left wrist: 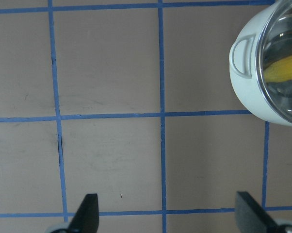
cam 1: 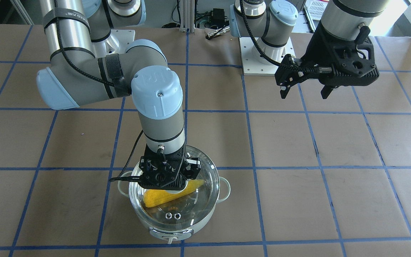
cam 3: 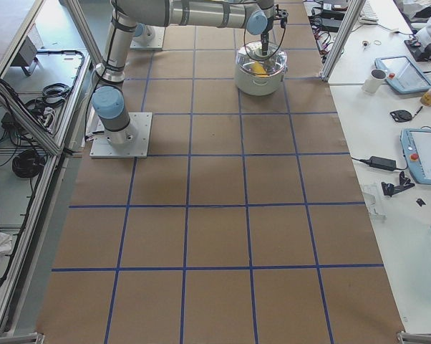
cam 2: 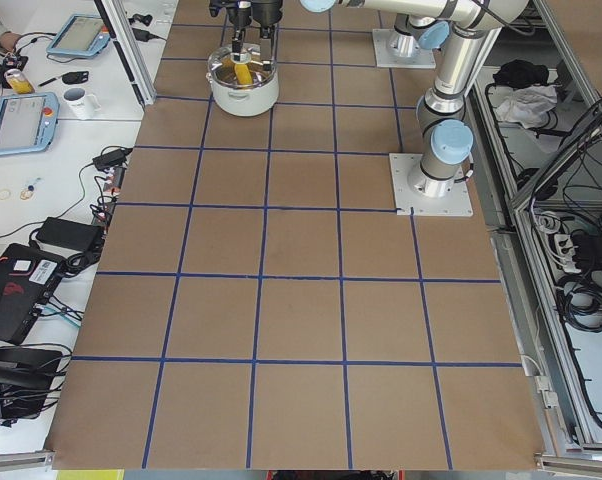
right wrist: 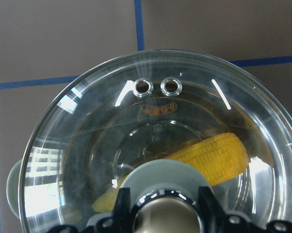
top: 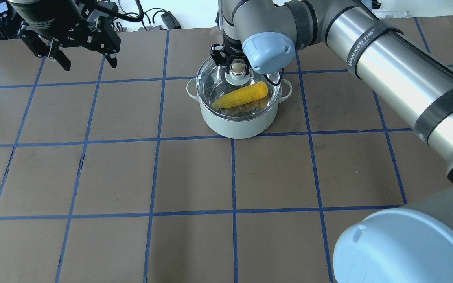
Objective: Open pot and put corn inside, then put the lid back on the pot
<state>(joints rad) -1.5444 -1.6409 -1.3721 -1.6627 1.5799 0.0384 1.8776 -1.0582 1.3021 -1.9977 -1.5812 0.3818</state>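
Observation:
The pale green pot stands at the far middle of the table. The yellow corn lies inside it, seen through the clear glass lid, which sits on the pot's rim. My right gripper points straight down, and its fingers close on the lid's beige knob. The right wrist view shows the corn under the glass, and the two vent rings. My left gripper hangs open and empty above the table, well to the left of the pot.
Brown paper with a blue tape grid covers the table. The arm bases stand at the robot's side. A bench with tablets and a mug lies beyond the table's far side.

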